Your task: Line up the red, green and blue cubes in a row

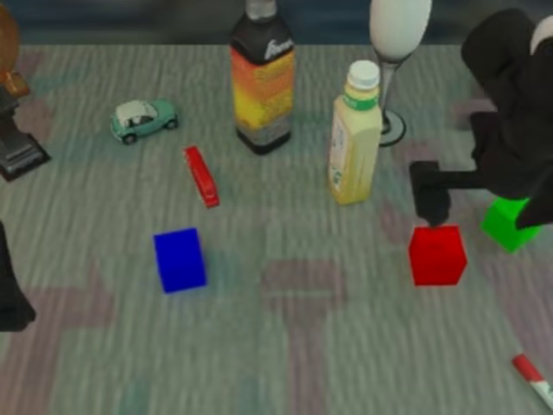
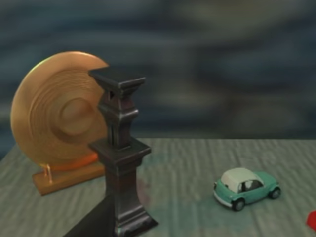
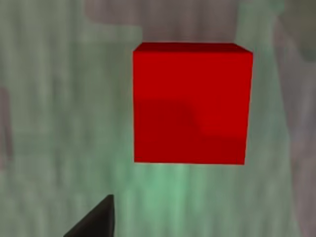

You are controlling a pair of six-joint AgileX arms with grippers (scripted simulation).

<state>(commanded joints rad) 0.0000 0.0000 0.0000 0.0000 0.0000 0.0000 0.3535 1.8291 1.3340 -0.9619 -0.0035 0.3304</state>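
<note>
Three cubes on the table, apart; right gripper above the red one.

Left arm (image 1: 10, 294) parked at the table's left edge, its pincer out of sight. Blue cube (image 1: 180, 259) sits left of centre, just below the thin red bar (image 1: 201, 176), well apart from the others. Toy car (image 1: 143, 119) at upper left; dark bottle (image 1: 262, 82) and yellow bottle (image 1: 354, 138) stand mid-table. Red cube (image 1: 437, 255) lies right of centre. Right gripper (image 1: 430, 203) hangs just over its far edge; cannot tell whether the fingers are apart or together. Green cube (image 1: 510, 222) near the red one, on its right, partly under the arm.
</note>
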